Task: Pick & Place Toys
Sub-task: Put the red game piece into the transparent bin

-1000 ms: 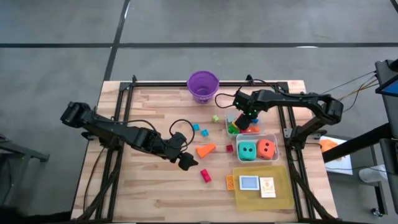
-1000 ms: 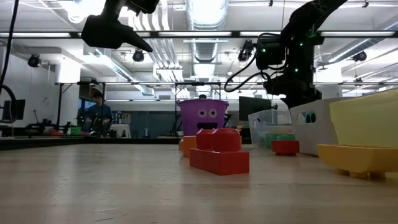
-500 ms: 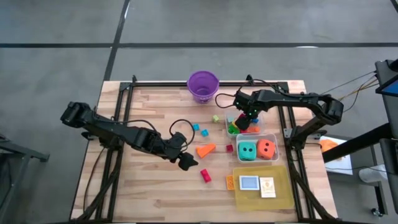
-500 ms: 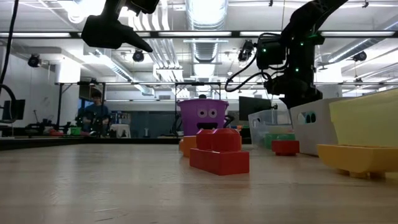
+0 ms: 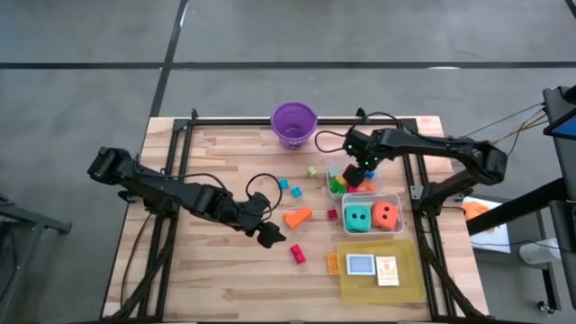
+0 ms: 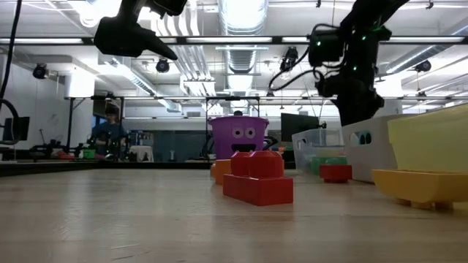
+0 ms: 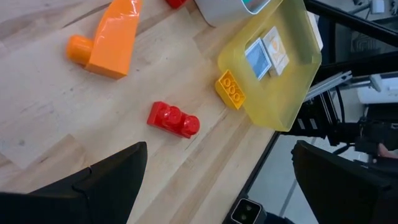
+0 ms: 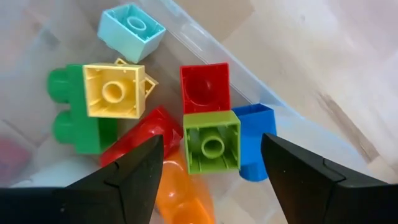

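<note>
Right pincer (image 5: 356, 173) hangs parted and empty over clear plastic tub (image 5: 335, 171) at worktop's 2 o'clock. Inside: glossy studded blocks (image 8: 211, 142), two red, two green, one each yellow, blue, pale blue, orange. Left pincer (image 5: 270, 236) wide open, empty, mid-worktop.
</note>
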Controlling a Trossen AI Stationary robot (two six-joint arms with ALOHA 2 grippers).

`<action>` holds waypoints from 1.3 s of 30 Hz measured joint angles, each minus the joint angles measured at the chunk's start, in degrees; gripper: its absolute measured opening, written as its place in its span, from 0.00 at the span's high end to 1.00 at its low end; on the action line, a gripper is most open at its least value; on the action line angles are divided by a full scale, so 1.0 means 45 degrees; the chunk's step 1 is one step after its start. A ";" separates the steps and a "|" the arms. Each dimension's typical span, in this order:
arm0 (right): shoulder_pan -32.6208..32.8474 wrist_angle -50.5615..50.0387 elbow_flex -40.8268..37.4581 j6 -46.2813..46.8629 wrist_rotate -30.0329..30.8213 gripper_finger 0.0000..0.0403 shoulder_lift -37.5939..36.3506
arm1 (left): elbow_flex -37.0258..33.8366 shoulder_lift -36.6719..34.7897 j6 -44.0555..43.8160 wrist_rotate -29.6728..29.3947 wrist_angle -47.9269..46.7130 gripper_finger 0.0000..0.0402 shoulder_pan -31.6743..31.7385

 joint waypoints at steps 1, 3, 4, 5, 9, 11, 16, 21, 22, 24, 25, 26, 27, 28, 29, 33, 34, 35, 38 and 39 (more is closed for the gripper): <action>0.0000 -0.0083 0.0000 0.0078 0.0000 0.34 -0.0257 | 0.0001 0.0000 0.0000 0.0024 0.0000 0.03 0.0000; 0.0013 -0.0201 0.0000 0.0329 -0.0004 0.34 -0.0846 | 0.0001 0.0000 -0.0007 0.0042 0.0001 0.03 0.0000; 0.0043 -0.0233 0.0005 0.0467 -0.0072 0.34 -0.1160 | 0.0000 0.0000 -0.0052 0.0043 0.0005 0.03 0.0001; 0.0063 -0.0244 0.0005 0.0536 -0.0209 0.34 -0.1480 | 0.0000 0.0000 -0.0109 0.0046 0.0005 0.03 0.0005; 0.0347 -0.0243 0.0005 0.1014 -0.0630 0.34 -0.2692 | 0.0000 0.0000 -0.0296 0.0066 0.0029 0.03 0.0015; 0.0581 -0.0235 0.0005 0.1333 -0.0658 0.34 -0.3243 | 0.0001 0.0000 -0.0295 0.0066 0.0133 0.03 0.0015; 0.1461 0.0010 0.0005 0.2257 -0.0661 0.34 -0.4300 | 0.0141 0.0055 0.0657 0.0094 0.0702 0.03 0.0015; 0.2626 0.0773 0.0010 0.3276 -0.0670 0.34 -0.4926 | 0.0859 0.0810 0.2632 0.0421 0.0869 0.03 0.0015; 0.2863 0.0965 0.0010 0.3396 -0.0665 0.34 -0.4995 | 0.1063 0.1081 0.3441 0.0425 0.0865 0.03 0.0005; 0.3253 0.1282 0.0010 0.3453 -0.0665 0.34 -0.5107 | 0.1473 0.1658 0.5496 0.0514 0.0773 0.03 -0.0071; 0.3453 0.1416 0.0010 0.3500 -0.0665 0.34 -0.5141 | 0.1686 0.1920 0.6633 0.0700 0.0527 0.03 -0.0103; 0.3643 0.1555 0.0010 0.3653 -0.0665 0.34 -0.5142 | 0.1858 0.2150 0.7769 0.0854 0.0140 0.03 -0.0116; 0.3804 0.1640 0.0010 0.3831 -0.0667 0.34 -0.5142 | 0.2012 0.2364 0.8779 0.0961 -0.0179 0.03 -0.0125; 0.3933 0.1662 0.0010 0.3990 -0.0665 0.34 -0.5156 | 0.2159 0.2541 0.9779 0.1057 -0.0382 0.03 -0.0139; 0.4070 0.1695 0.0010 0.4118 -0.0664 0.34 -0.5164 | 0.2218 0.2678 1.0695 0.1258 -0.0447 0.03 -0.0141; 0.4646 0.1779 0.0015 0.4534 -0.0656 0.34 -0.5224 | 0.2087 0.2929 1.3808 0.2096 -0.0303 0.04 -0.0117; 0.4774 0.1793 0.0015 0.4648 -0.0656 0.34 -0.5224 | 0.2035 0.2951 1.4552 0.2096 -0.0326 0.04 -0.0121; 0.4892 0.1785 0.0015 0.4754 -0.0656 0.34 -0.5224 | 0.2004 0.2974 1.5317 0.2109 -0.0312 0.04 -0.0121; 0.5329 0.1793 0.0015 0.5085 -0.0628 0.34 -0.5224 | 0.1894 0.3074 1.7508 0.2092 -0.0279 0.04 -0.0119; 0.5544 0.1809 0.0015 0.5305 -0.0608 0.34 -0.5224 | 0.1894 0.3186 1.8139 0.2085 -0.0229 0.04 -0.0114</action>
